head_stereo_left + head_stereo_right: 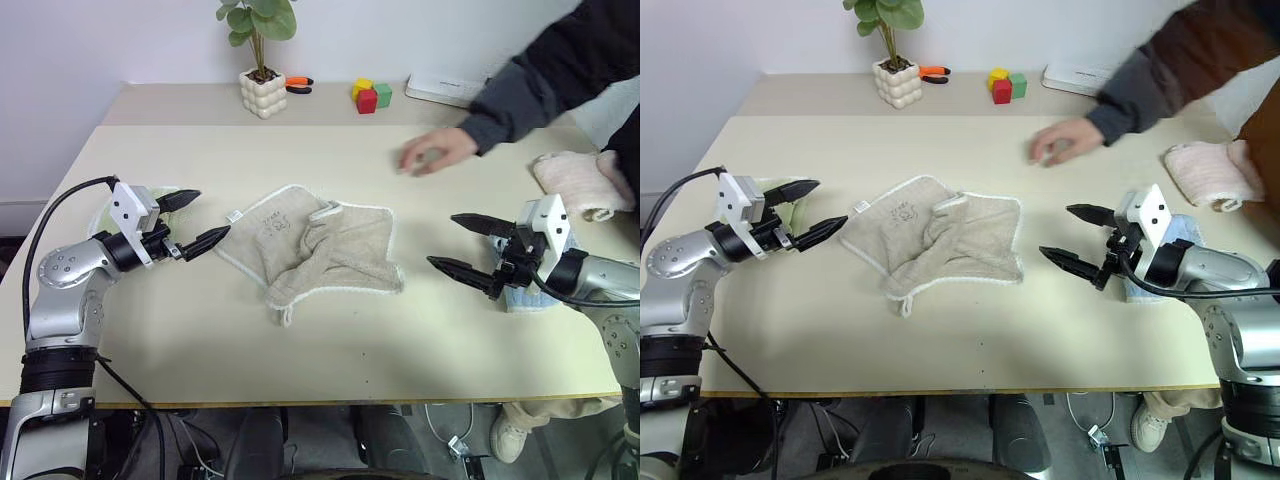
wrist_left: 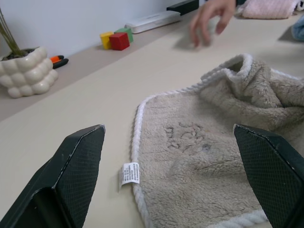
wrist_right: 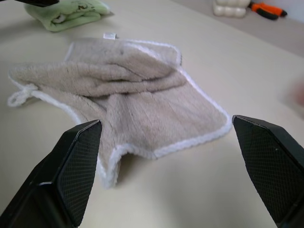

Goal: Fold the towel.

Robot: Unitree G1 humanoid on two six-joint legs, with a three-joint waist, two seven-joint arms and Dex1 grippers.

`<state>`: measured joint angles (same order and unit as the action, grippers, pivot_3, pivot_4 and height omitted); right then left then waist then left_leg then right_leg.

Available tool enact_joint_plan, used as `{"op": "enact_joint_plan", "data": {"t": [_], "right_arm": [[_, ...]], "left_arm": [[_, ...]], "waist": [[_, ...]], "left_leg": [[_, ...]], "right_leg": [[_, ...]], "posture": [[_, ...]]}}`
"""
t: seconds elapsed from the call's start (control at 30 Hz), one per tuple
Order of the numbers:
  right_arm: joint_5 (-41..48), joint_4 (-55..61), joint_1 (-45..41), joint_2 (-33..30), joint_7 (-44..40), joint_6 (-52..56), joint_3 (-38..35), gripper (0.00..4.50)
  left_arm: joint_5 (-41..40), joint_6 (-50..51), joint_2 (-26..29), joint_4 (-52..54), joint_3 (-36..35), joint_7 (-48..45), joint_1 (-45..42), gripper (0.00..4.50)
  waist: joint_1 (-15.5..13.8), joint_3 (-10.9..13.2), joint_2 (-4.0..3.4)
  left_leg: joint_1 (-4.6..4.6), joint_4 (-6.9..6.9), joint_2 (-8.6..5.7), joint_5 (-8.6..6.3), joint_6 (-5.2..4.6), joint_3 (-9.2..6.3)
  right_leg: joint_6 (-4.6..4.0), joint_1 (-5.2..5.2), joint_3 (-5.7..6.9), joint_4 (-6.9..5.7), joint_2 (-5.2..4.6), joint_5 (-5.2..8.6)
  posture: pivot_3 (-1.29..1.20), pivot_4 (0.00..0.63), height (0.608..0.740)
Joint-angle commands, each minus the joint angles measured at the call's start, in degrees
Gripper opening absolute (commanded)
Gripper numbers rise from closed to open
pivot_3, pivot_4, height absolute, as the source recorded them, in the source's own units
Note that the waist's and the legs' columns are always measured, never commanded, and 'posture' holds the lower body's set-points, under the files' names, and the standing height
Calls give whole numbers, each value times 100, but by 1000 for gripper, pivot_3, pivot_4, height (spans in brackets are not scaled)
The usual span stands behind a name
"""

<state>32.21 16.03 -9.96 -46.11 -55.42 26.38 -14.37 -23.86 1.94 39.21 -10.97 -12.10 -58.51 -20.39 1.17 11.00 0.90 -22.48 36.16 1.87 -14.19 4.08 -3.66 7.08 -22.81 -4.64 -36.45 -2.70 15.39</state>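
The towel (image 1: 315,250) is seen lying crumpled at the centre of the surface (image 1: 300,350), partly bunched over itself, with its white tag (image 1: 234,215) and dark logo (image 1: 272,224) at the 10 o'clock corner. It is touched by neither gripper.

The left gripper (image 1: 196,220) is held roughly level at 9 o'clock of the towel, pointed toward it, its fingers (image 1: 178,200) spread wide with nothing between them. The tips are moving slowly just short of the tagged corner.

The right gripper (image 1: 465,245) is held at 3 o'clock of the towel, pointed toward it and slightly downward, fingers (image 1: 458,268) likewise spread wide and empty, well apart from the towel's edge.

A person's hand (image 1: 437,152) on a dark-sleeved arm is extended over the surface at 1 o'clock of the towel, above it and clear of it.

A pale green folded towel (image 3: 71,12) is noted behind the left gripper. A pink folded towel (image 1: 575,180) is noted at 2 o'clock, and a light blue one (image 1: 1175,232) under the right wrist. A potted plant (image 1: 262,60) and coloured blocks (image 1: 370,95) are noted at 12 o'clock.
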Motion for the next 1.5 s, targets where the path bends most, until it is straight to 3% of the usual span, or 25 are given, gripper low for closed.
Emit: {"op": "enact_joint_plan", "data": {"t": [0.03, 0.2, 0.33, 0.63, 0.87, 1.1, 1.23, 1.43, 1.5], "right_arm": [[19, 77, -43, 12, -32, -118, -7, 4500], [97, 217, 1, 10, -58, -79, 61, 4500], [9, 11, -202, 103, -62, -228, 179, 4500], [-134, 85, -437, 606, 292, -343, 537, 4500], [-30, 495, -167, 703, 619, -238, 435, 4500], [-22, 721, 151, 779, 875, -368, 215, 4500], [-60, 794, 165, 822, 1072, -396, 205, 4500], [-46, 953, 394, 837, 1169, -467, 156, 4500], [-21, 1039, 479, 826, 1177, -457, 152, 4500]], "left_arm": [[-97, 42, 86, 300, -98, -82, 172, 4425], [-265, 386, 677, 887, -27, -964, 876, 4425], [230, -526, 1095, 280, -15, -1374, 801, 4425], [1325, -2370, 699, -1482, 450, -827, 119, 4425], [1781, -3083, 251, -3046, 953, -744, -932, 4425], [2290, -2984, -195, -4498, 1475, -808, -1845, 4425], [2658, -2825, -161, -5028, 1849, -1090, -2010, 3252], [2556, -2729, -286, -5093, 1923, -1293, -2075, 311], [2499, -2704, -290, -5073, 1878, -1281, -2081, 74]], "waist": [[-7, 0, 0], [17, 0, 0], [-4, 0, -1], [-18, 0, -2], [-37, -1, -1], [-26, -6, -4], [-15, -36, -35], [-16, -85, -87], [-14, -86, -87]], "left_leg": [[0, 0, 0, 0, 0, 0], [0, -2, 1, 0, 0, 1], [1, 0, 3, 0, 0, 1], [-1, 0, 2, 0, 0, 3], [-3, 2, 0, 0, 0, 2], [0, 2, -1, 0, 0, 1], [11, 5, -3, 0, -1, 1], [39, 4, -2, 0, -1, 0], [40, 5, -2, 1, -1, 0]], "right_leg": [[0, 0, 0, 0, 0, 0], [-1, -1, -1, 1, 0, 1], [-16, -2, 0, 1, 1, 9], [-1, 0, 0, 5, 1, 1], [1, 1, 1, 4, 0, 0], [1, 2, 1, -2, 1, -1], [1, 13, 1, -7, 1, 0], [-1, 38, -1, -7, 3, 1], [-1, 38, -1, -10, 4, 2]], "posture": [[0, 150, 740], [0, 150, 740], [0, 150, 740], [0, 150, 740], [0, 150, 740], [0, 150, 740], [0, 150, 740], [0, 150, 740], [0, 150, 740]]}}
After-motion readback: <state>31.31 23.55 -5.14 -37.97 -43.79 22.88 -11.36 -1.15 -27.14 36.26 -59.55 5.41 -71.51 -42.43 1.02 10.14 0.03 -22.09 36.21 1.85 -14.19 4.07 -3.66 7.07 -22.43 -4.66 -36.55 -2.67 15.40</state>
